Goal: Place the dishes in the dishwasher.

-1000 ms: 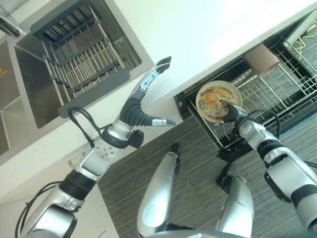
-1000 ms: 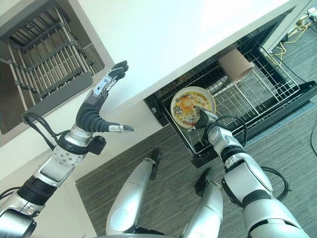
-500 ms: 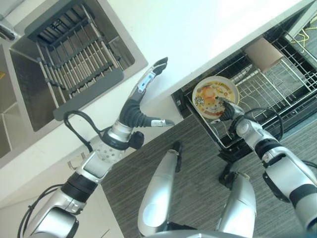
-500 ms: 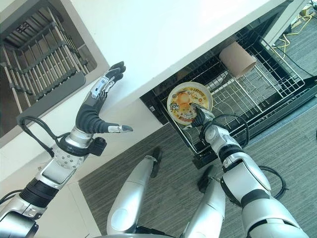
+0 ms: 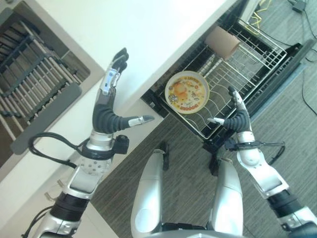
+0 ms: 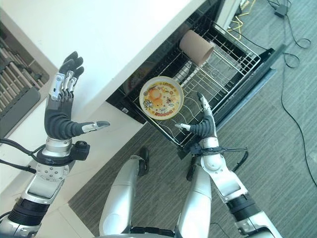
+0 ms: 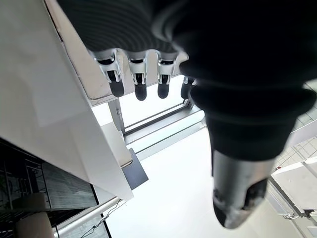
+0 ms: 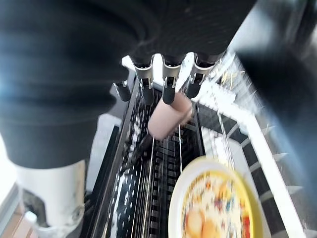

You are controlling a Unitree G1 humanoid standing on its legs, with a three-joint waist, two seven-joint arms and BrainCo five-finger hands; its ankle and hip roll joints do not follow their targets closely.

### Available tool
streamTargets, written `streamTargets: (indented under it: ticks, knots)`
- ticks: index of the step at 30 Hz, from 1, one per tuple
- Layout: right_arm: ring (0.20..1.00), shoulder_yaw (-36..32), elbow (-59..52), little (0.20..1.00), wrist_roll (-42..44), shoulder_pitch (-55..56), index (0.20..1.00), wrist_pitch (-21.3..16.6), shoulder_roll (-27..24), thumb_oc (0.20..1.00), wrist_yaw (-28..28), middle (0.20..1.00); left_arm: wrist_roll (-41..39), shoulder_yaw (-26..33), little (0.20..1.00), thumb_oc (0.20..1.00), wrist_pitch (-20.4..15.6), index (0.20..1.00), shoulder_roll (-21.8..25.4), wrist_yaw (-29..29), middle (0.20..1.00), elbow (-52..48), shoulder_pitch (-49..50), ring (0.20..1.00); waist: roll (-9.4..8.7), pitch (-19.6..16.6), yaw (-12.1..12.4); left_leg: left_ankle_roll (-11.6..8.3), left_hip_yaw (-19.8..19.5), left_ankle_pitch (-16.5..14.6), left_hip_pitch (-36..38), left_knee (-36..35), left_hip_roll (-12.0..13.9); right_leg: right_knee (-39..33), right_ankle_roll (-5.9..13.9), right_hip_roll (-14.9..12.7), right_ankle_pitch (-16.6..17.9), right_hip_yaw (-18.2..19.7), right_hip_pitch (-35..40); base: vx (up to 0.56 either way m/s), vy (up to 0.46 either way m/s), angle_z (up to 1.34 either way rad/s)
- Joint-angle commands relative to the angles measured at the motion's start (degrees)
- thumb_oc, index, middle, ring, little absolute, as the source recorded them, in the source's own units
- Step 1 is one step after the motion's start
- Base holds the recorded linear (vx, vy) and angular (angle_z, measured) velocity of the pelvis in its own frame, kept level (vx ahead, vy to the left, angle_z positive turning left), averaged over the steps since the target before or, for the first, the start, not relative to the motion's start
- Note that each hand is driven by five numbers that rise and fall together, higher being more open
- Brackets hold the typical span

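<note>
So the big change: the right hand (image 5: 236, 115) has let go of the round yellow plate with the cartoon print (image 5: 186, 92). Half a second back its fingers were right on the plate's lower edge; now the hand has pulled back to just in front of the near rim of the pulled-out black wire dishwasher rack (image 5: 257, 67), clear of the plate, fingers straight and thumb spread out to the side. Nothing in it. The whole view has swung too, but that looks like the head turning, not the stuff moving.

The plate is sitting in the near end of the rack, leaning up among the white wire tines, and it seems to hold there on its own. I'd call that dish placed. Past it, at the far end of the same rack, a brown cylindrical cup (image 5: 222, 42) lies on its side.

The right arm comes up from the lower right with the forearm angled toward the rack and the hand upright, palm roughly facing the plate.

The left hand (image 5: 107, 102) is raised over the white countertop (image 5: 163, 29), fingers stretched and pointing up, thumb sticking out sideways, holding nothing. It was in much the same pose before. Further off to the left is the grey slatted drying rack in the steel sink (image 5: 34, 84), and I can't see dishes on it, so hard to say what's left to load.
</note>
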Motion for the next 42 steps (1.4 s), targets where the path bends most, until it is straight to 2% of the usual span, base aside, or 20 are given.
streamTargets:
  ticks: [1, 6, 9, 12, 14, 15, 16, 20, 25, 31, 36, 40, 42]
  knots:
    - [1.000, -3.26, -1.73, 1.000, -1.51, -1.33, 1.000, -0.36, -0.85, 1.000, 1.24, 1.000, -0.11, 1.21, 1.000, 1.000, 2.76, 1.000, -0.48, -0.63, 1.000, 1.19, 1.95, 1.000, 0.30, 0.33, 0.47, -1.22, -1.92, 6.20, 6.03, -11.27, 1.22, 3.76, -0.14, 0.38, -1.82, -0.21, 3.75, 0.02, -0.004, -0.27]
    - [1.000, -5.34, -7.82, 1.000, -1.70, 1.20, 1.000, -1.92, -0.40, 1.000, 3.42, 1.000, -1.24, 3.27, 1.000, 1.000, 4.64, 1.000, -0.14, -2.14, 1.000, -0.18, 2.86, 1.000, -1.41, 0.17, 0.13, -2.75, -0.12, 7.38, 13.24, -16.50, 2.33, -4.25, 1.33, -0.10, 0.15, -1.62, 12.11, 0.03, -0.045, -0.16]
    - [1.000, -6.17, -10.61, 1.000, -0.74, 2.61, 1.000, -3.73, 0.13, 1.000, 5.22, 1.000, -1.58, 4.06, 1.000, 1.000, 5.61, 1.000, -0.05, -3.40, 1.000, -0.29, 4.12, 1.000, -2.05, -2.40, 0.06, -3.61, 0.70, 7.86, 16.76, -19.48, 2.71, -9.03, 1.86, -0.12, 1.01, -3.05, 16.60, 0.07, -0.050, 0.00]
    - [1.000, -8.90, -12.83, 1.000, -0.10, 6.10, 1.000, -7.85, 1.48, 1.000, 5.77, 1.000, -2.57, 5.86, 1.000, 1.000, 5.77, 1.000, -0.69, -5.92, 1.000, 0.64, 7.30, 1.000, -2.76, -6.79, -0.40, -4.71, 1.95, 8.57, 21.90, -24.07, 3.59, -15.19, 2.43, 0.17, 1.87, -4.73, 22.74, 0.09, -0.052, -0.06]
    - [1.000, -11.09, -13.40, 1.000, 0.04, 9.10, 1.000, -11.91, 2.34, 1.000, 5.30, 1.000, -3.63, 6.99, 1.000, 1.000, 5.49, 1.000, -1.27, -7.32, 1.000, 1.31, 9.76, 1.000, -2.86, -9.61, -1.00, -5.11, 2.67, 9.10, 25.02, -26.85, 4.04, -18.05, 2.80, 0.55, 2.30, -5.20, 25.77, 0.07, -0.020, -0.17]
    - [1.000, -11.53, -13.52, 1.000, 0.29, 9.55, 1.000, -12.57, 2.53, 1.000, 5.09, 1.000, -3.84, 7.23, 1.000, 1.000, 5.44, 1.000, -1.41, -7.56, 1.000, 1.32, 10.15, 1.000, -2.86, -10.08, -1.14, -5.09, 2.80, 9.56, 25.31, -27.42, 4.08, -18.63, 2.81, 0.64, 2.72, -5.22, 26.01, 0.09, -0.009, -0.11]
    - [1.000, -13.26, -13.22, 1.000, 1.21, 11.74, 1.000, -15.43, 3.60, 1.000, 4.83, 1.000, -4.47, 8.00, 1.000, 1.000, 5.41, 1.000, -2.01, -8.98, 1.000, 2.11, 11.98, 1.000, -2.83, -12.52, -1.67, -5.29, 3.43, 9.97, 28.07, -29.93, 4.40, -20.81, 3.21, 1.05, 2.90, -5.25, 28.39, 0.10, 0.001, -0.14]
    - [1.000, -17.22, -10.81, 1.000, 3.34, 16.07, 1.000, -19.51, 5.70, 1.000, 2.18, 1.000, -6.02, 8.62, 1.000, 1.000, 4.74, 1.000, -3.45, -10.76, 1.000, 4.82, 15.36, 1.000, -2.43, -17.56, -3.09, -5.83, 5.05, 11.41, 34.59, -36.31, 5.24, -25.56, 4.28, 2.28, 3.38, -5.22, 33.65, 0.13, 0.000, -0.18]
    - [1.000, -21.31, -5.86, 1.000, 10.58, 17.80, 1.000, -20.54, 9.03, 1.000, 1.29, 1.000, -7.14, 8.62, 1.000, 1.000, 3.44, 1.000, -4.59, -13.28, 1.000, 6.97, 16.26, 1.000, -1.97, -21.11, -4.25, -6.50, 6.77, 12.07, 41.01, -41.61, 6.15, -29.39, 4.64, 3.20, 3.74, -5.95, 38.52, 0.06, -0.043, -0.06]
    - [1.000, -23.44, 1.96, 1.000, 10.93, 17.01, 1.000, -21.47, 12.33, 1.000, -6.16, 1.000, -7.27, 8.62, 1.000, 1.000, 1.71, 1.000, -4.89, -12.93, 1.000, 9.88, 14.46, 1.000, -1.13, -22.49, -4.87, -7.12, 8.15, 12.55, 44.23, -44.21, 6.91, -31.17, 4.75, 3.33, 4.01, -7.31, 41.20, -0.01, -0.005, -0.07]
    - [1.000, -25.57, 11.86, 1.000, 16.60, 18.49, 1.000, -21.98, 16.41, 1.000, -6.07, 1.000, -6.76, 8.67, 1.000, 1.000, 0.71, 1.000, -5.46, -13.23, 1.000, 11.15, 14.72, 1.000, -0.85, -23.06, -5.14, -7.30, 9.13, 12.52, 45.40, -44.77, 7.30, -31.79, 4.74, 3.25, 4.20, -8.36, 42.41, 0.00, -0.002, 0.01]
    - [1.000, -25.45, 18.73, 1.000, 19.36, 18.36, 1.000, -20.01, 17.24, 1.000, -5.67, 1.000, -6.85, 8.04, 1.000, 1.000, -0.14, 1.000, -5.38, -13.53, 1.000, 12.73, 14.11, 1.000, -0.70, -23.18, -4.59, -7.17, 9.05, 12.18, 46.02, -44.69, 7.28, -31.11, 4.46, 3.34, 3.59, -9.13, 43.02, 0.00, -0.037, 0.00]
    - [1.000, -24.83, 22.65, 1.000, 21.46, 17.66, 1.000, -18.28, 17.46, 1.000, -5.08, 1.000, -6.53, 7.83, 1.000, 1.000, -0.17, 1.000, -5.18, -13.57, 1.000, 13.31, 13.58, 1.000, -0.70, -22.89, -4.21, -6.89, 9.11, 11.30, 46.10, -42.59, 7.49, -29.01, 3.76, 3.51, 2.22, -9.43, 42.94, -0.02, -0.056, 0.00]
